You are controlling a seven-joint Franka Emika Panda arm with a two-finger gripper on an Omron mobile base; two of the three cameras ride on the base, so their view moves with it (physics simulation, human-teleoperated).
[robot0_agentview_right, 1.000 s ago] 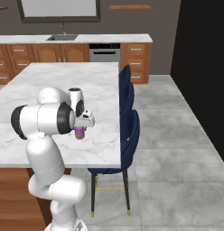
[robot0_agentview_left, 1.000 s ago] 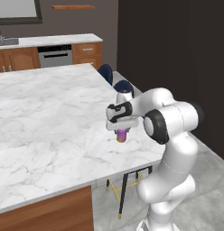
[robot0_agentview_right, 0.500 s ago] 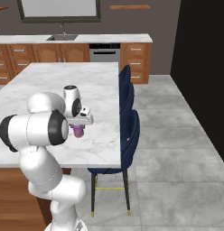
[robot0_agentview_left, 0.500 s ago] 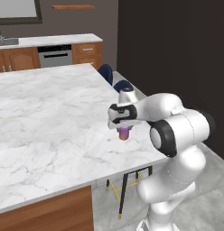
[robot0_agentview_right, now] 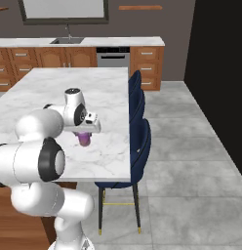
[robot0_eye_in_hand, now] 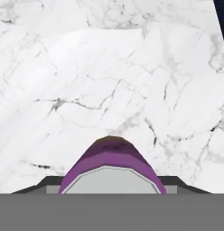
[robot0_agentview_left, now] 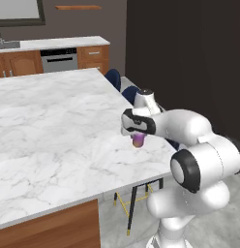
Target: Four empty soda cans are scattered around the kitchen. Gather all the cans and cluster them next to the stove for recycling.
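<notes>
Left base view: the white arm rises from the lower right and bends forward at the elbow, so the tool (robot0_agentview_left: pixel 137 136) points down over the near right corner of the marble island bench (robot0_agentview_left: pixel 54 131). One purple soda can (robot0_agentview_left: pixel 138 140) sits directly under the hand, its lower half showing below the wrist, close to the bench's right edge and at or just above the marble; contact with the surface cannot be judged. This view also takes in the far wall run of wooden cabinets (robot0_agentview_left: pixel 93 54) with a steel appliance front between them. Right base view: same pose from the other side, with the tool (robot0_agentview_right: pixel 84 135) and the can (robot0_agentview_right: pixel 84 138) beneath it, plus three dark blue stools (robot0_agentview_right: pixel 137 141) lined along the island's right side, a sink (robot0_agentview_right: pixel 67 40) on the back counter and grey floor tiles (robot0_agentview_right: pixel 191 161). Hand view: looks down the tool (robot0_eye_in_hand: pixel 113 189) at white veined marble; the can (robot0_eye_in_hand: pixel 111 158) stands upright between the two dark finger tips (robot0_eye_in_hand: pixel 46 184), pale silvery top facing the camera. Tool closed partway on the can, tips against both sides of it. Count: one can, three stools, one arm.
</notes>
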